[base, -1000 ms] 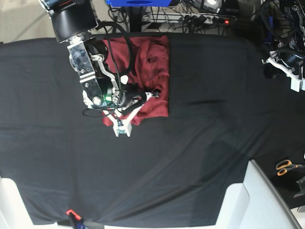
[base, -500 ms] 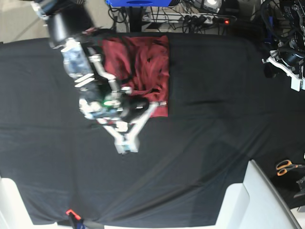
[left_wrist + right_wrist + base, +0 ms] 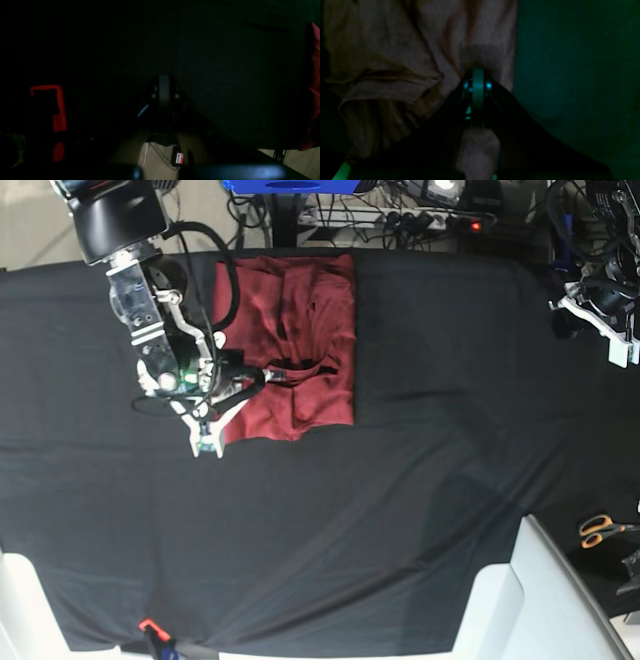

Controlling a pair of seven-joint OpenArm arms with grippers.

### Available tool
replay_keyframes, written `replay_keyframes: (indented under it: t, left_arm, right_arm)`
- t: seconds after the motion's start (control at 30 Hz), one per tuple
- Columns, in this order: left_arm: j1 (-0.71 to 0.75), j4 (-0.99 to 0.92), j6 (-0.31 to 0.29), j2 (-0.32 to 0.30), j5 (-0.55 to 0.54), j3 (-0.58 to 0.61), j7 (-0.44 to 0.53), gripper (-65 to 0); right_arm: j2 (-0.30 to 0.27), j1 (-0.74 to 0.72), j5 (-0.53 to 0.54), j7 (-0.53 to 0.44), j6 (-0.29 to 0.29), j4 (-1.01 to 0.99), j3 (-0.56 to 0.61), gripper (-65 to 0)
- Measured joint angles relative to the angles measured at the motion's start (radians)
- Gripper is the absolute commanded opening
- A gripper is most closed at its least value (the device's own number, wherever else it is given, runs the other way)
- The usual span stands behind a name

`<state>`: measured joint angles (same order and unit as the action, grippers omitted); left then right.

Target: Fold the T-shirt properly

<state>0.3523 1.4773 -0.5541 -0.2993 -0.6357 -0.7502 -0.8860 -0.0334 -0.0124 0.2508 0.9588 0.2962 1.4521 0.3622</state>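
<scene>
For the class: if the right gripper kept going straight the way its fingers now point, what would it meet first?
Most likely the T-shirt. In the right wrist view the right gripper points straight at its fabric, closed with its tip at the fabric. Whether it already touches is unclear; the picture is dark.

T-shirt (image 3: 300, 340): thin soft knit, matt brick-red, creased, rumpled folds at far edge of counter. Black cloth sheet (image 3: 420, 480): matt woven fabric, shallow wrinkles, covers counter. Right claw (image 3: 207, 446): pale hard plastic, slight sheen. Scissors (image 3: 600, 530), near right corner: glossy orange plastic handles.
</scene>
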Motion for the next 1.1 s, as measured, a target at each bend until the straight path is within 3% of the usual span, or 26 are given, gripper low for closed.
replay_keyframes:
  t: [0.8,1.1]
  left_arm:
    - [0.0,0.0,0.0,0.0,0.0,-0.002,0.0,-65.0]
    - [0.0,0.0,0.0,-0.002,0.0,-0.002,0.0,-65.0]
  right_arm:
    - [0.095,0.002,-0.003,0.002,0.0,-0.002,0.006,-64.8]
    - [0.132,-0.069,0.003,-0.074,-0.003,-0.132,0.101,-64.8]
